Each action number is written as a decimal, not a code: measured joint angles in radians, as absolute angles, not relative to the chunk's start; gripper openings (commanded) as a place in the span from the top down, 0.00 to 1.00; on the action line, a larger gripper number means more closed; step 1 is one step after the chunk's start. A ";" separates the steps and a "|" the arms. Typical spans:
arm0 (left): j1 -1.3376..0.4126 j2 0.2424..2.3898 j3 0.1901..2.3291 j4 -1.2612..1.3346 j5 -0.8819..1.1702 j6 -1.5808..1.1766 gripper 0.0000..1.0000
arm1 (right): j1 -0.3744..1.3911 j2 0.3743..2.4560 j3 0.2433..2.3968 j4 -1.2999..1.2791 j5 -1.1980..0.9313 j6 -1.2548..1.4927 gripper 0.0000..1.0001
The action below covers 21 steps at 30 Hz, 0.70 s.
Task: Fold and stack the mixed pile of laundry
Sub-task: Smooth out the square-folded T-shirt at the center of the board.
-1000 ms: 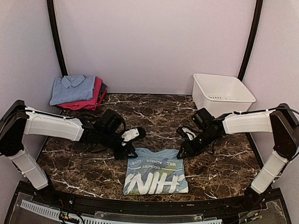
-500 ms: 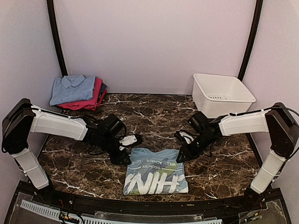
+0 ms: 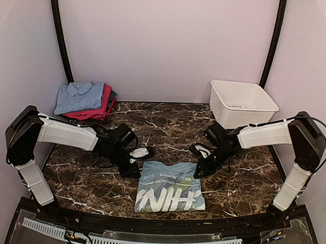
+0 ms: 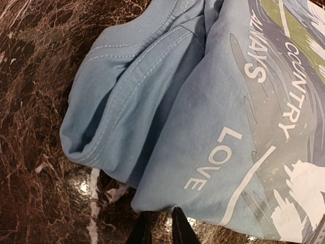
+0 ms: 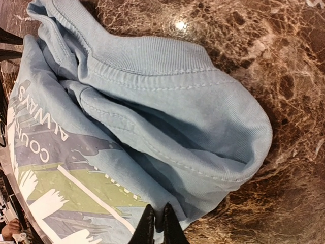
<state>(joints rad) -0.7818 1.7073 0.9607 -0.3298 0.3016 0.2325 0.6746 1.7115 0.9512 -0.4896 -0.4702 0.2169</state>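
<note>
A pale blue tee (image 3: 170, 187) with white print lies folded near the table's front edge, part of the mixed laundry pile. My left gripper (image 3: 135, 172) is at its far left corner. In the left wrist view the narrow jaws (image 4: 160, 213) are closing on the tee's (image 4: 213, 117) folded edge, which puckers at the tips. My right gripper (image 3: 197, 170) is at the far right corner. It (image 5: 158, 207) is shut on a fold of the tee (image 5: 167, 101). At the back left a pale blue collared shirt (image 3: 78, 96) lies folded on a magenta piece (image 3: 103, 105).
A white plastic tub (image 3: 242, 102) stands at the back right, just behind my right arm. The dark marble table (image 3: 168, 127) is bordered by pale walls on three sides. A dark piece peeks out behind the back-left stack.
Both grippers have come down a little at the tee's far corners; the right has closed on its edge, the left is still closing. The tee itself has not moved.
</note>
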 measured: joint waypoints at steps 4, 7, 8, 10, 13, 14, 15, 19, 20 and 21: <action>-0.781 1.707 0.961 -0.332 0.309 0.237 1.00 | 0.675 1.711 0.951 -0.494 -0.470 0.217 1.00; -0.782 1.707 0.961 -0.331 0.310 0.241 1.00 | 0.675 1.710 0.951 -0.495 -0.467 0.218 1.00; -0.782 1.706 0.961 -0.331 0.310 0.241 1.00 | 0.675 1.707 0.951 -0.497 -0.463 0.219 1.00; -0.781 1.699 0.961 -0.331 0.310 0.242 1.00 | 0.675 1.693 0.951 -0.503 -0.447 0.220 1.00; -0.782 1.673 0.961 -0.330 0.307 0.242 1.00 | 0.675 1.658 0.951 -0.514 -0.424 0.223 1.00; -0.781 1.661 0.961 -0.330 0.305 0.242 1.00 | 0.675 1.644 0.951 -0.518 -0.417 0.223 1.00; -0.781 1.650 0.961 -0.329 0.304 0.242 1.00 | 0.675 1.634 0.951 -0.521 -0.410 0.223 1.00; -0.774 1.609 0.960 -0.315 0.302 0.243 1.00 | 0.673 1.597 0.951 -0.527 -0.382 0.230 1.00; -0.772 1.603 0.960 -0.309 0.302 0.243 0.96 | 0.672 1.587 0.951 -0.529 -0.376 0.232 1.00; -0.771 1.600 0.960 -0.307 0.302 0.243 0.91 | 0.669 1.579 0.951 -0.530 -0.372 0.234 1.00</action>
